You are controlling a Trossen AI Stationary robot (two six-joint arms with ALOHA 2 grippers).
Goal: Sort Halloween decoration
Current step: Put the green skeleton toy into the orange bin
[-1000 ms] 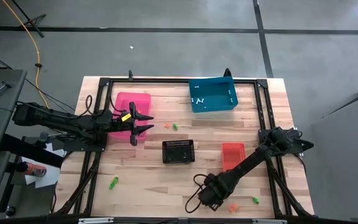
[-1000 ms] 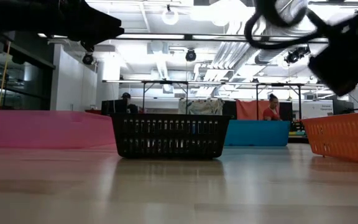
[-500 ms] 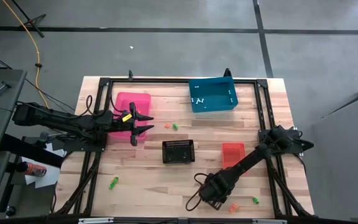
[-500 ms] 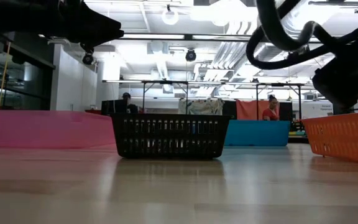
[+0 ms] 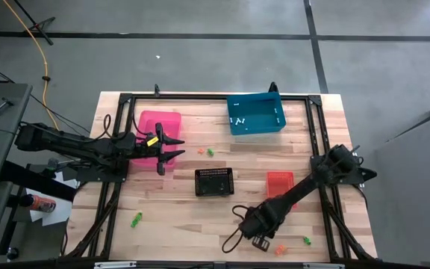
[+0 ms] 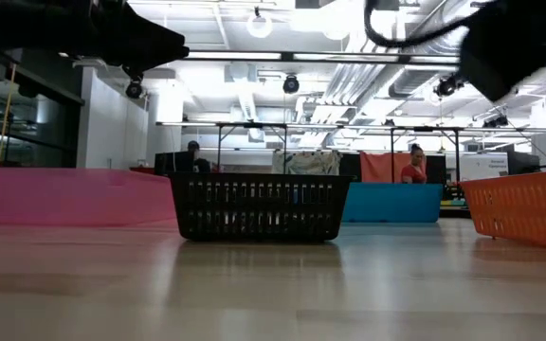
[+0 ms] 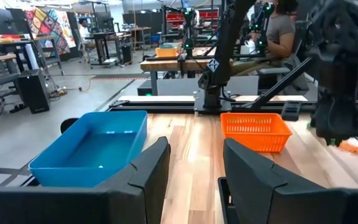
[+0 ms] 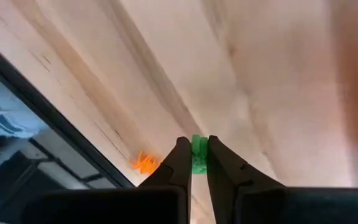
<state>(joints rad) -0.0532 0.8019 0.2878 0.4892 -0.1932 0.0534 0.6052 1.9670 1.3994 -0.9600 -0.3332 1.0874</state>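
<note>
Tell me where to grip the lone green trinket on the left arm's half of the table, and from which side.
Probably from straight above, pinching across its narrow middle. The lone green trinket lies flat and slanted on the bare table with nothing beside it, so the end effector should turn until its fingers cross the trinket's long axis.

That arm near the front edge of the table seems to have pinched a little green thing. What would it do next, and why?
Probably lift. The right gripper has its fingers closed on a tiny green trinket just above the wooden table, with an orange trinket lying beside. Raising it clears the wood before carrying it toward a bin. The left gripper waits by the pink bin.
</note>
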